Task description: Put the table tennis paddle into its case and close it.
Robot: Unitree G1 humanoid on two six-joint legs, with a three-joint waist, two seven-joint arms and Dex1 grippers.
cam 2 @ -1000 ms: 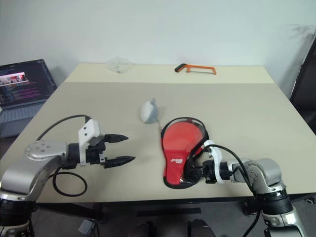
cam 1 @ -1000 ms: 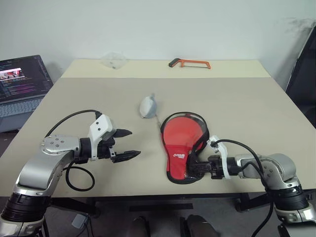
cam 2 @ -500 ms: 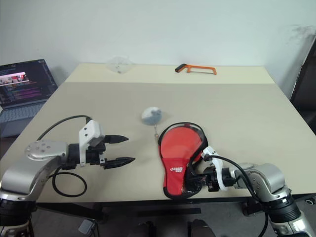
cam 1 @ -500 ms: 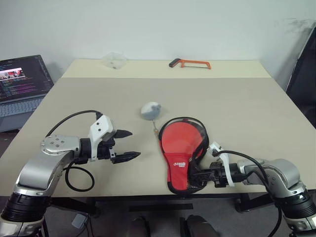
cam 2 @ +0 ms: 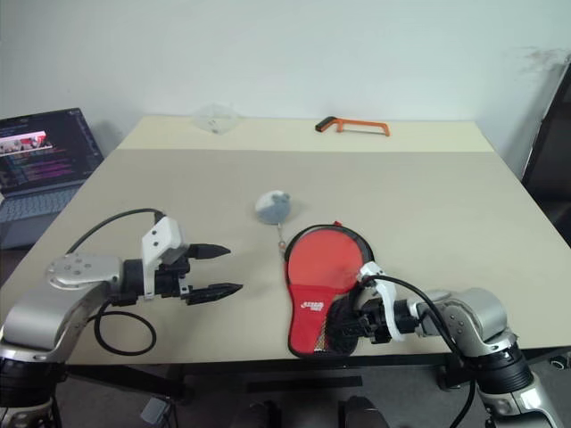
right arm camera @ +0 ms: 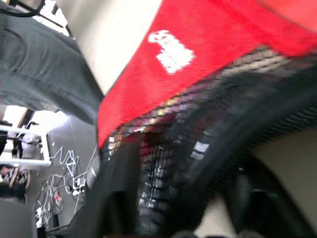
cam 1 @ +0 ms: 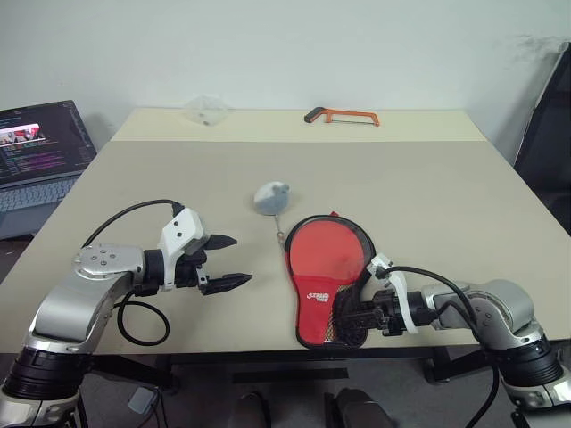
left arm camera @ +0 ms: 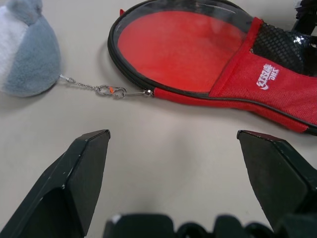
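Red case (cam 1: 323, 278) hides paddle handle

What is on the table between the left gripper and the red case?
Nothing: between the left gripper and the case there is only bare table, as the left eye view shows. The grey plush toy on its chain lies further back.

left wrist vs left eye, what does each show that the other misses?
Left wrist alone: the close detail of the chain and small clasp linking the grey plush keychain to the zip, and the clear window over the red face. Left eye alone: most of the right gripper at the case's handle end, the orange hacksaw at the table's far edge, the laptop off to the left. Both: the case, the plush, and the open left gripper short of them.
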